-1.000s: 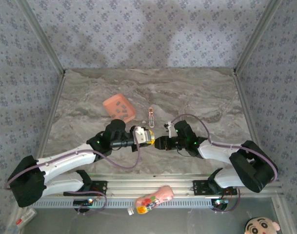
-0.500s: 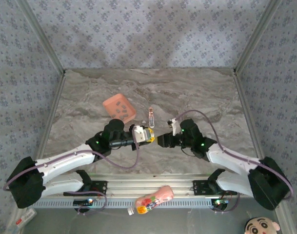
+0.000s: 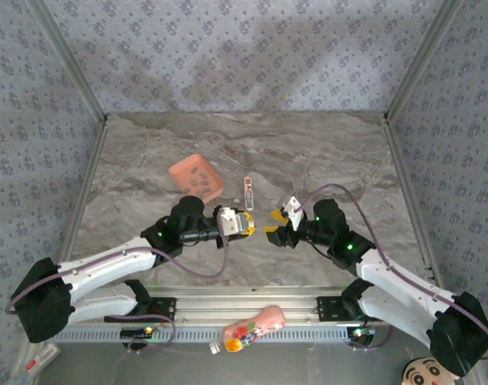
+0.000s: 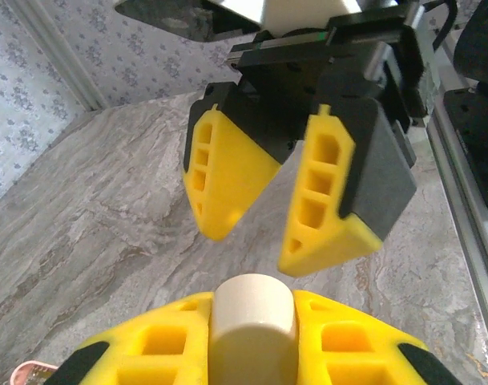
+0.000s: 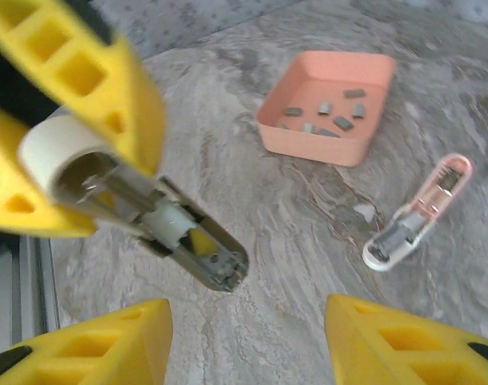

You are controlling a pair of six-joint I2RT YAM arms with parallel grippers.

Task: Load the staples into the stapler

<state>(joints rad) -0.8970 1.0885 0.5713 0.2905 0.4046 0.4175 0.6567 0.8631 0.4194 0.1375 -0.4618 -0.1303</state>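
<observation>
I am clamping a white-capped metal piece [image 5: 179,241] in my left gripper [image 3: 242,224]. My right gripper [image 3: 272,223] is facing it, jaws apart. The stapler [image 3: 248,192] is lying at 12 o'clock, with the staples [image 5: 328,108] in the tray [image 5: 308,148] at 11. The bench [image 3: 332,152] is lying bare to its far edge.

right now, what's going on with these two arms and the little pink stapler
The left gripper is shut on a small cream-capped metal channel, holding it above the table with its open end toward the right gripper. The right gripper faces it with jaws apart and nothing between them. The pink stapler lies untouched on the table, a little apart from the salmon tray. The staples sit loose in that tray, so none look loaded yet.
</observation>
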